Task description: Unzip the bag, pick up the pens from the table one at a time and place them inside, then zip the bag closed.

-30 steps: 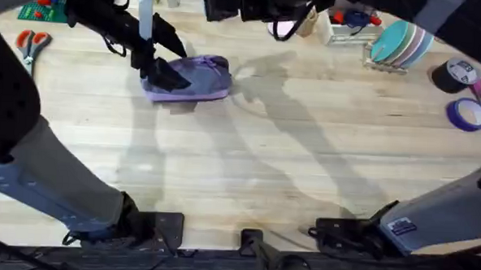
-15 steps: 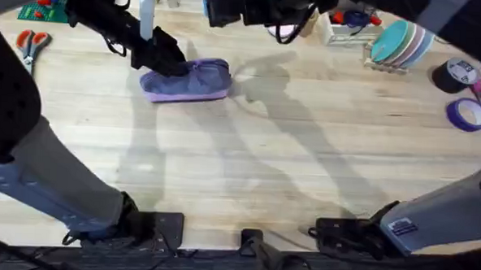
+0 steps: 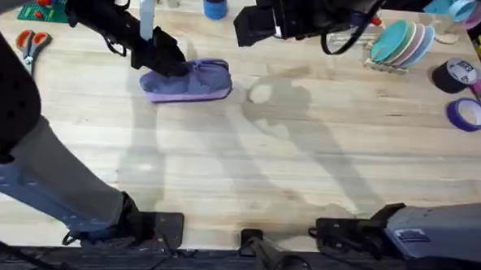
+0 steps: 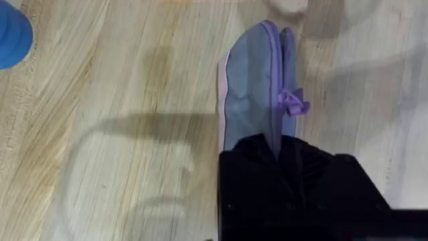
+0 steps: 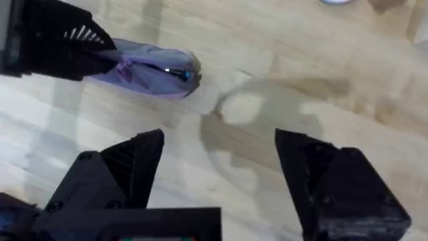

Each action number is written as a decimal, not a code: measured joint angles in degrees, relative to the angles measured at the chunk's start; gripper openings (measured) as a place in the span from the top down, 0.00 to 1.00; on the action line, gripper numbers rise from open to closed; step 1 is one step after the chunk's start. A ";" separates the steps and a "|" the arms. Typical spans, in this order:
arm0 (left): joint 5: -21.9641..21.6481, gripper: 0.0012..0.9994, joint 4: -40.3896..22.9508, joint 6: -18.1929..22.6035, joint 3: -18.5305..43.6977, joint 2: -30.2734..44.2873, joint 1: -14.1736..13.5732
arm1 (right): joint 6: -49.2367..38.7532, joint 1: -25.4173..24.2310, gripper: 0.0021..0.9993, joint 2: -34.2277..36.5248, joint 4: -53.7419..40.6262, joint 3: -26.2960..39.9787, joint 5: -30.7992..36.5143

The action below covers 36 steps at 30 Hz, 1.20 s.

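One purple bag [image 3: 190,80] lying far-left on the tabletop [image 3: 247,160], left tool [image 3: 164,60] clamped onto its left end, zipper open, right tool [image 5: 221,174] hovering off to its right, fingers spread wide, holding nothing

Quick headcount from us: one purple bag [image 3: 187,81] on the bench [image 3: 247,168], and that's our landmark. We count one pair of orange-handled scissors [image 3: 30,44] well off to the bag's left, with one green block [image 3: 43,10] behind them. Right of the bag, far side of the bench: one rack of plates [image 3: 399,44], two tape rolls, one black [image 3: 463,75] and one purple [image 3: 467,114]. One blue thing [image 3: 214,5] stands behind the bag.
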 joint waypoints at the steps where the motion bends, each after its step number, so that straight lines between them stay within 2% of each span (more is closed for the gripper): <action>1: 0.02 0.96 0.00 0.00 0.00 0.00 0.00 | 0.75 0.21 0.00 -0.19 -0.44 0.00 0.01; 7: 0.00 0.96 0.01 0.00 0.00 0.00 0.00 | 3.84 4.45 0.00 -1.07 -1.66 -1.75 4.38; 14: 0.00 0.96 -0.01 0.00 0.00 0.00 0.00 | 8.45 5.46 0.00 -3.59 -0.45 -10.44 7.10; 19: 0.00 0.96 0.00 0.00 0.00 0.00 0.00 | 12.38 6.29 0.00 -5.13 7.05 -15.77 5.85; 27: 0.00 0.96 -0.20 0.00 0.00 0.00 0.00 | 14.08 13.63 0.00 -5.16 23.18 -22.01 7.41; 36: 0.00 0.96 -0.42 0.00 0.00 0.00 0.00 | 15.51 17.73 0.01 -4.99 32.23 -26.47 9.18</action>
